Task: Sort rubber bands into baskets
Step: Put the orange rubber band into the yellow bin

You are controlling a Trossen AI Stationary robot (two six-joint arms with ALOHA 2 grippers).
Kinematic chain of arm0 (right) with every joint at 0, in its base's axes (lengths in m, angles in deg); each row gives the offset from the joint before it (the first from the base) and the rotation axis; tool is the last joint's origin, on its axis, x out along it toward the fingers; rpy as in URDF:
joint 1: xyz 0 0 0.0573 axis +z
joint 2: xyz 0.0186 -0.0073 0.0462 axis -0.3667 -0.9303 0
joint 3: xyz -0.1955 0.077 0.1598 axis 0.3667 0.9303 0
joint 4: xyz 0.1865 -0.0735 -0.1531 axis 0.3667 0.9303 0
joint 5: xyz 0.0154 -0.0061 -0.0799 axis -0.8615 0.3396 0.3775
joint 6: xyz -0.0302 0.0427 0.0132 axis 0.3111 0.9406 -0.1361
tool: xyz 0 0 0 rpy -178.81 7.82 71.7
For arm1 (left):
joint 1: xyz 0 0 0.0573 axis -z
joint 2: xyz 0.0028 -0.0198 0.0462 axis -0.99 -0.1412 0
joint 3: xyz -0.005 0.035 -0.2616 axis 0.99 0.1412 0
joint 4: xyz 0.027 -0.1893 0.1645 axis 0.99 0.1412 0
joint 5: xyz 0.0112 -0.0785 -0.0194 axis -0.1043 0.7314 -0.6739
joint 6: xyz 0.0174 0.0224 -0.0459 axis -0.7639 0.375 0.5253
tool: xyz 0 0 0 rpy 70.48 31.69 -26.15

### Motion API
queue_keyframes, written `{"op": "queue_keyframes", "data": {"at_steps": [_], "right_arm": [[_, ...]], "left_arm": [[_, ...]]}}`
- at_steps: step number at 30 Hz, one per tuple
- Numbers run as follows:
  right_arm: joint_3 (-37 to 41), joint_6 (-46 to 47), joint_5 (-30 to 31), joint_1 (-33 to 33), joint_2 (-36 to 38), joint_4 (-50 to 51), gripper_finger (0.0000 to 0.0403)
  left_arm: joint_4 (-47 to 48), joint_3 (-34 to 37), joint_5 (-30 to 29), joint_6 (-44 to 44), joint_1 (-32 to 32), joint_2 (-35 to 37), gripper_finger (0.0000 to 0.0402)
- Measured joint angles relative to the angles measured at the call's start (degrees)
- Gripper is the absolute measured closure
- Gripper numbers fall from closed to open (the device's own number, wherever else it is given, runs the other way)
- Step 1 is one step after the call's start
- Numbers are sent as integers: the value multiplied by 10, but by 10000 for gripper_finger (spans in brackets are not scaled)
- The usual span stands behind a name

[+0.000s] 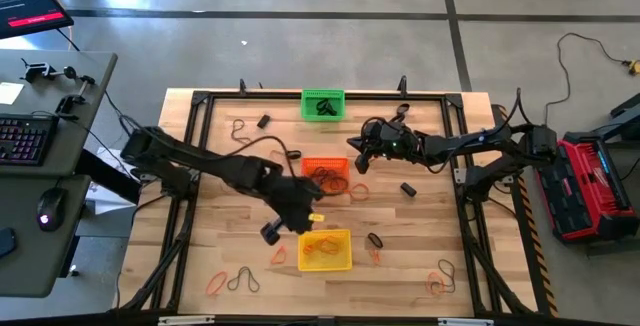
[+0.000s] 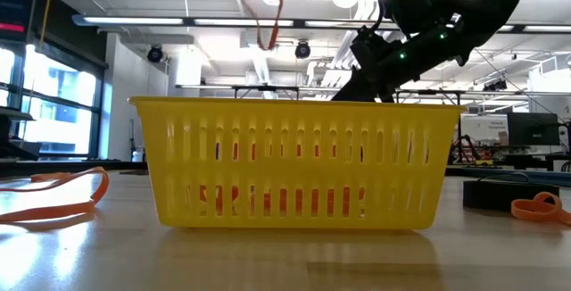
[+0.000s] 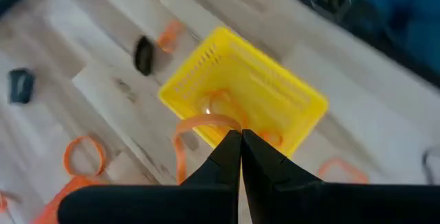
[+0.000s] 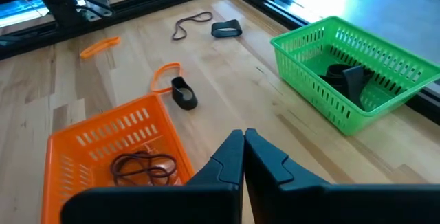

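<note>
My left gripper [image 1: 315, 216] hangs over the far left corner of the yellow basket [image 1: 326, 250], shut on a thin orange rubber band [image 3: 204, 124]. The low view shows that band [image 2: 268, 14] dangling above the basket [image 2: 294, 162], in which more orange bands lie. My right gripper [image 4: 243, 139] is shut with nothing in it, above the table beside the orange basket [image 4: 110, 148]; that basket holds dark brown bands [image 4: 143, 168]. The green basket [image 4: 354, 69] at the far edge holds thick black bands. My left gripper pinches a short stretch of the orange band [image 3: 230, 125] between the tips of its two fingers, which slant down from the table's left. The loop hangs slack below the fingertips, lifted clear of the table and above the yellow basket's rim.
Loose bands lie scattered on the wooden table: orange ones [image 1: 215, 284] [image 1: 437, 284] near the front edge, a dark thin one [image 1: 240, 126] at the far left, thick black ones [image 1: 375, 239] [image 1: 408, 188] right of the baskets. A black frame [image 1: 190, 166] rims the table.
</note>
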Motion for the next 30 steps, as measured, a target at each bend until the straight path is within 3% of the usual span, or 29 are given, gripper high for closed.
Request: {"op": "queue_keyframes", "data": {"at_steps": [7,12,19,30], "right_arm": [[0,-14,1,0,0,5,403],[0,-18,2,0,0,7,403],[0,-17,18,0,-1,15,403],[0,-12,18,0,-1,19,403]], "left_arm": [[38,-19,-6,-172,6,-40,401],[26,-19,0,-234,5,-61,401],[-10,-19,67,-247,11,-97,401],[-28,-19,103,-257,17,-165,401]]}}
